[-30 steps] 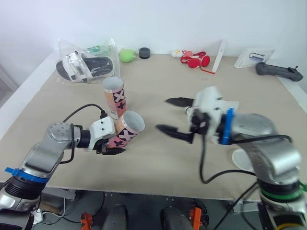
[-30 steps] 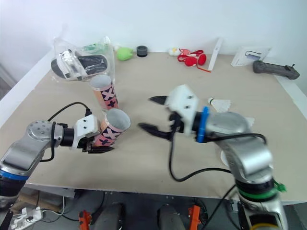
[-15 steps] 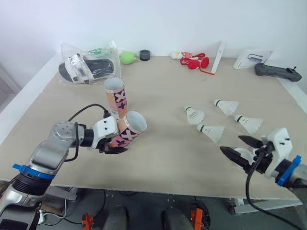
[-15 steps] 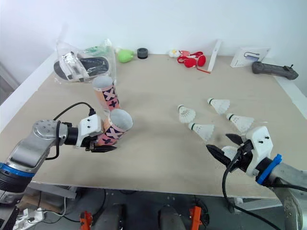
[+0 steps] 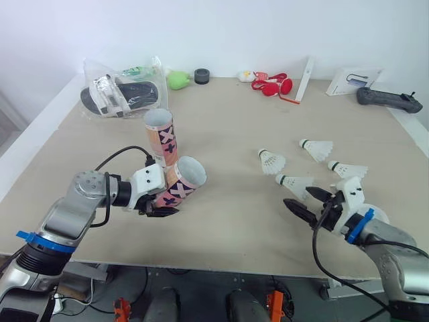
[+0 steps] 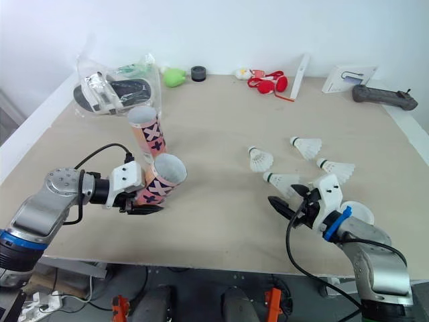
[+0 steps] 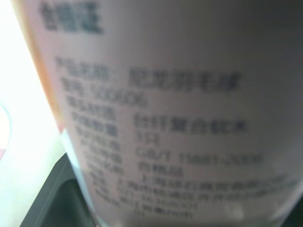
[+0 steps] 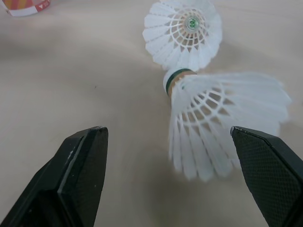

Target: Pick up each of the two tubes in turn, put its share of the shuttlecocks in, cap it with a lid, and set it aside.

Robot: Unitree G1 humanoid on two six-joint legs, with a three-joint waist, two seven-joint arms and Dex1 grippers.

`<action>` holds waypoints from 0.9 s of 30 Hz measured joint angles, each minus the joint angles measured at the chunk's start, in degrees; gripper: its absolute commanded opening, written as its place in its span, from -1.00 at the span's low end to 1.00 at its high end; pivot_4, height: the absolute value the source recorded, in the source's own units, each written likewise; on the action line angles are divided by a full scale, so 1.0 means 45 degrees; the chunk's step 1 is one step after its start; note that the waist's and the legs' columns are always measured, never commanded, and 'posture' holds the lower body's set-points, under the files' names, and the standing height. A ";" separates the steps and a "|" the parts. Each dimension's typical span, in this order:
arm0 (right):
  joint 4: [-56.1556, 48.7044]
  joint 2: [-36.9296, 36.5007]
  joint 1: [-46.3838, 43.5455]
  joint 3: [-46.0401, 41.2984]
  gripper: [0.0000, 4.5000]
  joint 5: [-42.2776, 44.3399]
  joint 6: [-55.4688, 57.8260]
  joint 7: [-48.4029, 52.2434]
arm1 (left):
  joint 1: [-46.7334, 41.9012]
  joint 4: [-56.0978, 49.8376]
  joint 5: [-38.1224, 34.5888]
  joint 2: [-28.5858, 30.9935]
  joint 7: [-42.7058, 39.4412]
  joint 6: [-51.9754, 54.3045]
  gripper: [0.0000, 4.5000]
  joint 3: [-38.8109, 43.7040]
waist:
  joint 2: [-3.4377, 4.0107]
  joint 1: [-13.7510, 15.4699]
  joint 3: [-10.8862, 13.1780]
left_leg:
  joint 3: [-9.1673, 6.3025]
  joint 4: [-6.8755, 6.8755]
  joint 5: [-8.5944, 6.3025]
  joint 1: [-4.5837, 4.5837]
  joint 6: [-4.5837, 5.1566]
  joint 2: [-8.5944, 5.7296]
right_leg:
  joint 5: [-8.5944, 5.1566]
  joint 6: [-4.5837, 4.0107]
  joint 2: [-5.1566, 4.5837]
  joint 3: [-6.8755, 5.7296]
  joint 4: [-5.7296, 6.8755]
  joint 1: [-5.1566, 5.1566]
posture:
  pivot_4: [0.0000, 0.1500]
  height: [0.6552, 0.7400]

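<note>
Since a moment ago, we are bringing our right hand [image 5: 301,199] in from the edge of the beige bench [image 5: 234,121], fingers spread just short of the nearest white feathered shuttlecock [image 5: 295,182]. Our left hand [image 5: 163,204] is pinching the tilted pink cardboard tube [image 5: 179,182]. Closing on the skirt, we are likely risking crushed feathers.

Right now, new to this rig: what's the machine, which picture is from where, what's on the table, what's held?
It is a humanoid robot with two arms. The two wide pictures come from the stereo camera on its head, looking down; the two close-ups come from a camera on each wrist. The left hand is shut on a pink patterned tube, tilted; its wrist picture shows that tube's printed label. A second tube stands upright just beyond. The right hand is open, aimed at a shuttlecock on the table; three other shuttlecocks lie nearby.
</note>
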 measured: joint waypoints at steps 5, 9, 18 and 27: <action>0.0742 0.0287 -0.0853 0.0950 0.87 -0.0124 -0.0404 0.0107 | 0.0176 -0.0333 -0.0011 0.0032 0.0112 0.0246 0.38 0.0128 | 0.0000 -0.0013 0.0000 | -0.0001 -0.0002 0.0000 -0.0005 0.0000 0.0001 | -0.0003 0.0002 0.0000 -0.0001 0.0000 -0.0003 | 1.00 1.00; 0.1200 0.0476 -0.1199 0.1476 0.24 -0.0306 -0.0875 0.0254 | 0.0267 -0.0518 -0.0040 0.0043 0.0260 0.0445 0.38 0.0137 | -0.0003 -0.0017 0.0001 | -0.0001 -0.0002 -0.0001 -0.0005 -0.0001 0.0002 | -0.0003 0.0001 0.0001 -0.0001 -0.0001 -0.0003 | 1.00 1.00; 0.0339 0.0643 -0.0611 0.2136 -0.99 0.0023 -0.0789 0.0718 | 0.0402 -0.0674 -0.0130 0.0052 0.0337 0.0530 0.38 0.0143 | -0.0003 -0.0014 0.0000 | -0.0004 -0.0003 -0.0001 -0.0004 -0.0001 0.0005 | -0.0004 -0.0002 0.0005 -0.0003 -0.0001 -0.0003 | 1.00 1.00; -0.4184 -0.1772 -0.2855 0.2042 -0.99 0.3053 0.2174 0.1824 | 0.0314 -0.0570 -0.0099 0.0067 0.0291 0.0507 0.38 0.0072 | 0.0013 -0.0051 0.0019 | 0.0012 0.0012 0.0008 -0.0002 -0.0005 0.0003 | 0.0027 -0.0002 0.0001 0.0013 0.0001 -0.0019 | 1.00 1.00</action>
